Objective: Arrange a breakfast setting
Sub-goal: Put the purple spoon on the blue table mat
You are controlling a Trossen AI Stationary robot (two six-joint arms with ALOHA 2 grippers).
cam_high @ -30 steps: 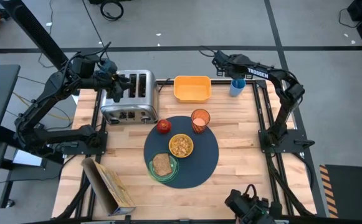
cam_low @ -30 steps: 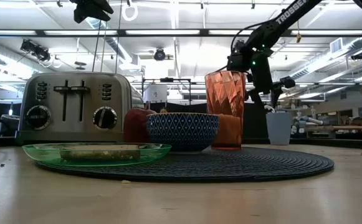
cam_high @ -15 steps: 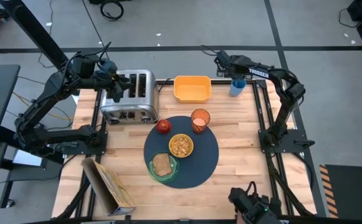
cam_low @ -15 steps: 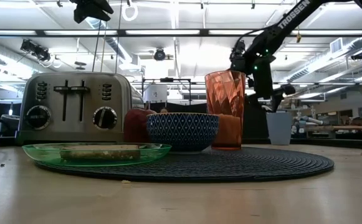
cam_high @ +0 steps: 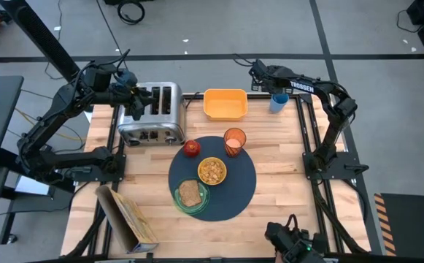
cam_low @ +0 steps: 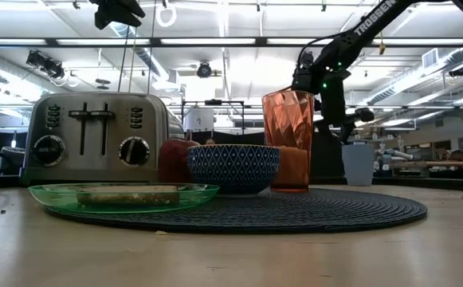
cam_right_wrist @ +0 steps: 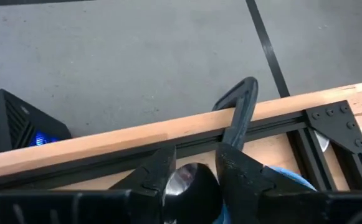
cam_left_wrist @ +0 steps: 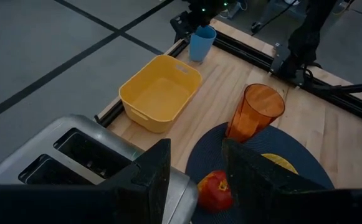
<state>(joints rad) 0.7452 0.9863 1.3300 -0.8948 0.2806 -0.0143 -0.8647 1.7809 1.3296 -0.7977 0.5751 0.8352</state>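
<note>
Mat (cam_high: pixel 235 191) rim bare beside plate (cam_high: pixel 191 201)

The high view looks straight down on the whole table (cam_high: pixel 277 172); the low view looks level across the same mat (cam_low: pixel 295 209).

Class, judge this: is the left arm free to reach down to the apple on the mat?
Probably yes. The left gripper hovers over the toaster, fingers open; the apple lies beside it, nothing between.
</note>
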